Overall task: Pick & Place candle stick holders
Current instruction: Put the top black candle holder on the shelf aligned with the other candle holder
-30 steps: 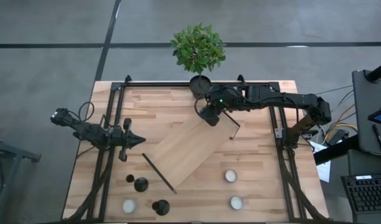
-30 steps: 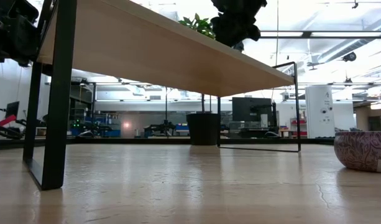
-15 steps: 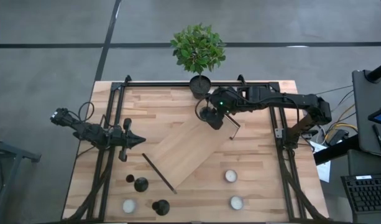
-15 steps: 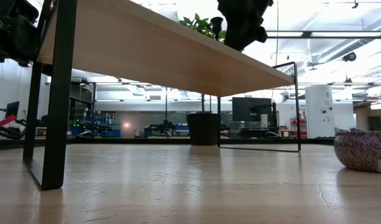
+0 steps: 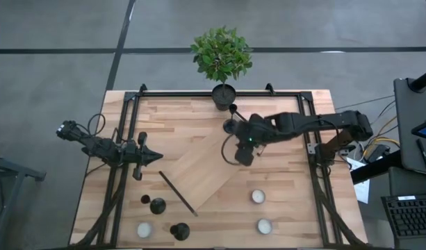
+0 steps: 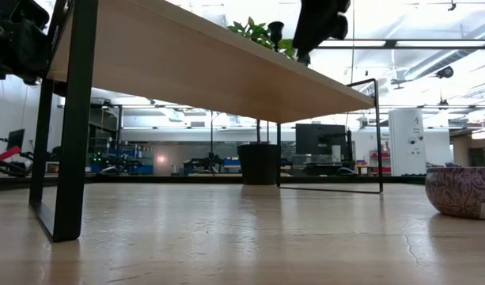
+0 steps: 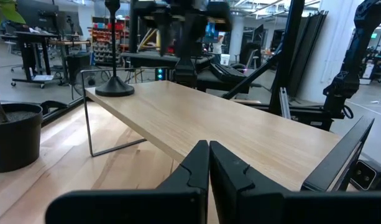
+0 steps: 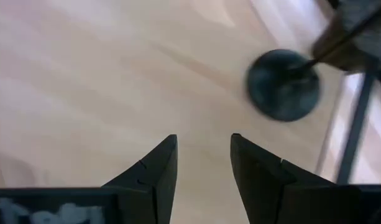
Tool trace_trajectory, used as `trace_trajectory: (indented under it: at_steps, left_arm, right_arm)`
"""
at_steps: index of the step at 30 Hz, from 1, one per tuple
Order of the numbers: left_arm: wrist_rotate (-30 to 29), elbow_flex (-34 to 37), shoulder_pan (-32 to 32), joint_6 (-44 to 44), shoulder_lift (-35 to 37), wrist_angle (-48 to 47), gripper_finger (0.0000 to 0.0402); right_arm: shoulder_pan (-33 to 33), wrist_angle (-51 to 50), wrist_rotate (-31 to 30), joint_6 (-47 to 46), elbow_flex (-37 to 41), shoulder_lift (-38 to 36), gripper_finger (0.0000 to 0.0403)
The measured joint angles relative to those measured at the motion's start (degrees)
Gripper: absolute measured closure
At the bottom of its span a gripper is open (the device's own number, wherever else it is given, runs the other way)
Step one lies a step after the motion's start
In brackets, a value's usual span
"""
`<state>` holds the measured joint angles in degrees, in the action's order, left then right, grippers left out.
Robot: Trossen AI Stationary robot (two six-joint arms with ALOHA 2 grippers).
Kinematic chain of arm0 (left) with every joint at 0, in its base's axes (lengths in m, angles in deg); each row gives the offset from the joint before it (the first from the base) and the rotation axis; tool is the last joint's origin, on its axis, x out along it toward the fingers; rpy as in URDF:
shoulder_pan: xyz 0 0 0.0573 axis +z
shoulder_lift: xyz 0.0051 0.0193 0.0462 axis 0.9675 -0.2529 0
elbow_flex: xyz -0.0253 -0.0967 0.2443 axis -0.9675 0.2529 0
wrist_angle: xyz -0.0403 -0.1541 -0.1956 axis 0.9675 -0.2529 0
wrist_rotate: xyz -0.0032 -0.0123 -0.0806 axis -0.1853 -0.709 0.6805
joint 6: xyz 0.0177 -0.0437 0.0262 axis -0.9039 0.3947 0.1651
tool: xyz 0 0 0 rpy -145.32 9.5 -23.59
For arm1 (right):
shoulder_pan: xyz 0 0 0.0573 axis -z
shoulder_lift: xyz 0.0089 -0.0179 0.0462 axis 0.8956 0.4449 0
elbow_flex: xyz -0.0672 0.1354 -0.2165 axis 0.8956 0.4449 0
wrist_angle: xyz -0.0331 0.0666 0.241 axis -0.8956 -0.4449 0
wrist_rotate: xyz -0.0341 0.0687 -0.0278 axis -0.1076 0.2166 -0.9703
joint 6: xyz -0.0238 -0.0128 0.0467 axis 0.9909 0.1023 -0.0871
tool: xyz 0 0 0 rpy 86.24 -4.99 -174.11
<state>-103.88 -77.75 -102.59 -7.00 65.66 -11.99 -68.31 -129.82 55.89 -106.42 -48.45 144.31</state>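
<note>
One black candle stick holder (image 5: 231, 125) stands upright by its disc base on the far corner of the raised wooden shelf (image 5: 206, 170). It also shows in the right wrist view (image 8: 283, 84), the left wrist view (image 7: 114, 87) and the low view (image 6: 275, 30). My right gripper (image 5: 244, 149) hovers open and empty over the shelf, a little nearer than that holder; it also shows in its wrist view (image 8: 202, 158). Two more holders (image 5: 158, 205) (image 5: 179, 230) stand on the table at the near left. My left gripper (image 5: 157, 157) waits shut at the left.
A black pot (image 5: 224, 94) with a green plant (image 5: 222, 52) stands at the far edge, just behind the shelf's holder. White candles (image 5: 258, 196) (image 5: 265, 226) (image 5: 144, 229) sit near the front edge. Black frame rails (image 5: 122, 139) run along both sides.
My right gripper has let go of the holder on the shelf's far corner and drawn back toward the table's near edge and a little to the right. The holder stays upright where it was set.
</note>
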Motion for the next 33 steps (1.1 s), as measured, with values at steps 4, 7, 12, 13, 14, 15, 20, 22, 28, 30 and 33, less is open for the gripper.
trace_trajectory:
  at_steps: [4,7,12,13,14,15,20,22,28,30,33]
  left_arm:
    - [0.00,0.00,0.00,0.00,0.00,0.00,0.0392]
    - [0.02,0.02,0.00,0.00,0.02,0.00,0.0392]
    - [0.00,0.02,0.00,0.02,0.00,0.00,0.0392]
    - [0.00,0.02,0.00,0.00,0.01,0.00,0.0392]
    - [0.00,0.02,0.00,0.01,0.00,0.00,0.0392]
    - [0.00,0.02,0.00,0.00,0.00,0.00,0.0392]
    - [0.00,0.02,0.00,0.01,0.00,0.00,0.0392]
    - [0.00,0.02,0.00,0.00,0.00,0.00,0.0392]
    - [0.00,0.02,0.00,0.00,0.00,0.00,0.0392]
    - [0.00,0.02,0.00,0.00,0.02,0.00,0.0392]
    - [0.00,0.02,0.00,0.00,0.00,0.02,0.0392]
  right_arm:
    - [-4.12,0.07,-0.24,-1.85,0.00,0.00,0.0264]
    - [-6.90,0.67,-0.45,-3.28,0.00,0.00,0.0261]
    - [-11.50,2.94,-0.62,-4.51,0.00,0.00,0.0257]
    - [-12.47,4.17,-0.63,-4.48,0.10,0.00,0.0258]
    - [-13.46,5.75,-0.63,-4.34,0.24,0.00,0.0259]
    - [-14.38,7.22,-0.63,-4.27,0.35,0.16,0.0260]
    - [-18.26,9.46,-2.82,-3.11,0.46,0.34,0.0271]
    - [-19.72,9.42,-4.91,-3.05,0.69,0.17,0.0278]
    - [-23.83,9.39,-6.67,-4.48,2.18,0.02,0.0297]
    - [-25.07,9.29,-6.64,-6.55,3.15,0.02,0.0304]
    - [-26.86,9.07,-6.65,-8.76,4.40,0.02,0.0314]
